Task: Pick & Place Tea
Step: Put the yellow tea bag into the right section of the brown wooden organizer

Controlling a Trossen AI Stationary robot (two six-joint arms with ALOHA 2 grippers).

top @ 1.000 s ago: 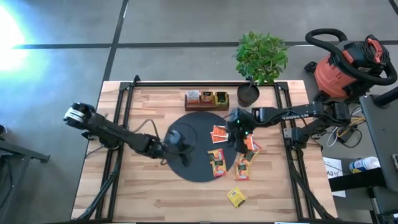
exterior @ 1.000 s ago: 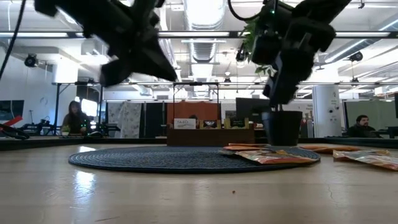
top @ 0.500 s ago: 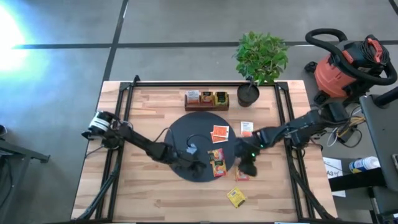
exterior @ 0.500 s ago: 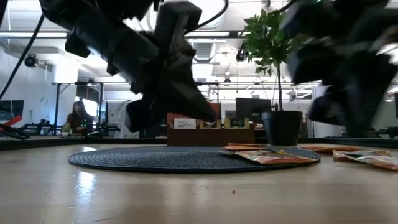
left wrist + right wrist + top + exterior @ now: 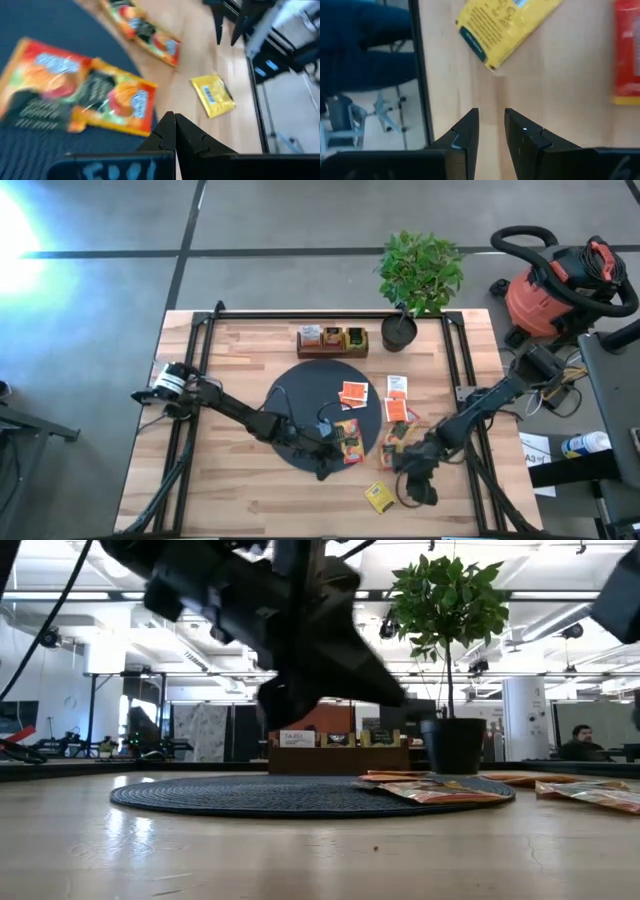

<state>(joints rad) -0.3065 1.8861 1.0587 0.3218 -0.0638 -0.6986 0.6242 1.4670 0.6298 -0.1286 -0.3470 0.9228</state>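
Note:
Several tea sachets lie flat: two orange-and-white and two red-and-yellow ones [image 5: 352, 393] [image 5: 348, 438] on the black mat [image 5: 300, 395], others [image 5: 399, 411] [image 5: 393, 450] on the wood to the mat's right, and a yellow one [image 5: 380, 497] near the table's near edge. My left gripper [image 5: 325, 465] hangs shut over the mat's near rim, just short of the red-and-yellow sachets there [image 5: 115, 102]. My right gripper [image 5: 491, 116] stands narrowly open, nothing between its fingers, over bare wood beside the yellow sachet [image 5: 505, 25].
A small wooden compartment box [image 5: 332, 340] and a potted plant [image 5: 399, 332] stand at the table's far edge. Black rails [image 5: 470, 460] run along both table sides. A red vacuum [image 5: 560, 290] stands off the table's right. Bare wood shows at the near left.
My left gripper has moved across the mat toward the table's right and near edges and sunk lower, staying shut. My right gripper has swung from beside the mat's right rim toward the near edge and come down by the yellow sachet. No sachet has moved.

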